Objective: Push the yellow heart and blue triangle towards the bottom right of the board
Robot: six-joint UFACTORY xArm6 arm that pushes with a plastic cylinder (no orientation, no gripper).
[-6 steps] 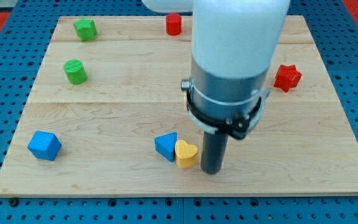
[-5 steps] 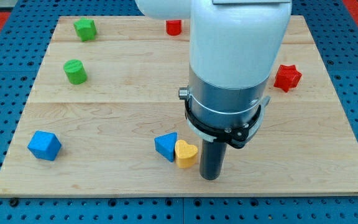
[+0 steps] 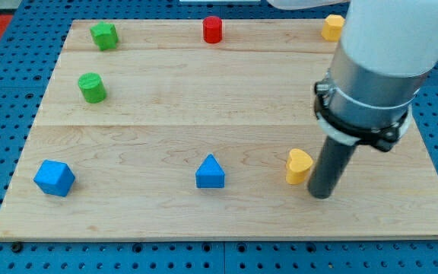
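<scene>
The yellow heart lies on the wooden board right of centre, near the view's bottom. The blue triangle lies well to its left, apart from it. My tip rests on the board just right of the heart and slightly below it, close to it or touching it. The arm's body covers the board's right side above the tip.
A blue block sits at the bottom left. Two green blocks sit at the upper left. A red cylinder is at the top centre and a yellow block at the top right.
The arm has moved right. The heart now lies far right of the triangle instead of touching it. The red star is now hidden behind the arm; the top-right yellow block shows.
</scene>
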